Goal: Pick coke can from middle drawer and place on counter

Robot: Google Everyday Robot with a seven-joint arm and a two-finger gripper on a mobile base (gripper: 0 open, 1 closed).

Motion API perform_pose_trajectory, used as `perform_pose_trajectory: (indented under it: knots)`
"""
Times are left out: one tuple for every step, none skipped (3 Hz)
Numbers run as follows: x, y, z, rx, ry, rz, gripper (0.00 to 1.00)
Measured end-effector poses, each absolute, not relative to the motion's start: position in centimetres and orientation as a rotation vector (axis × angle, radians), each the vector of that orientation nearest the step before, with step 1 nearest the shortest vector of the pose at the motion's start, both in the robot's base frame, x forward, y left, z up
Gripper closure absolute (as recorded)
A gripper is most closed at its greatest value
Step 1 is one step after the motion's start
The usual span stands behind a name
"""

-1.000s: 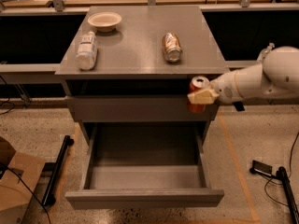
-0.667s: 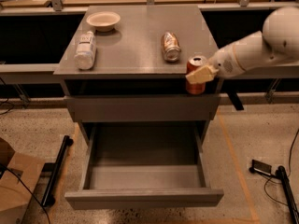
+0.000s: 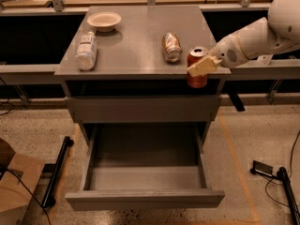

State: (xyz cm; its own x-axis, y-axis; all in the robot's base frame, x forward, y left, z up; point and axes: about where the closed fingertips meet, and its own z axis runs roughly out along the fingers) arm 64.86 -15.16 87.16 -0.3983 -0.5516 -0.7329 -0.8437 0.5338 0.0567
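The jaws gripped the coke can (image 3: 197, 80), the gripper (image 3: 202, 65) holding it upright at the counter's (image 3: 136, 41) front right corner (base below the edge). With the middle drawer (image 3: 145, 199) emptied, placing remained: lift higher, carry inward, then release.

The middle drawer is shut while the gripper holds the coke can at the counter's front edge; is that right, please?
Not quite: the camera view shows the middle drawer pulled open and empty. As you say, the gripper holds the coke can at the front edge of the counter.
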Motion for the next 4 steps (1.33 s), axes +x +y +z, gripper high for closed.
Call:
perform_pose_trajectory:
  knots:
    - [65.1,-14.9,86.7,-1.12,2.116,0.588,1.0]
    - [65.1,-15.0,89.3,-1.143,2.112,0.563,1.0]
    - [64.5,-15.5,94.1,-1.173,2.072,0.497,1.0]
    - [64.7,-16.1,98.5,-1.168,2.013,0.436,1.0]
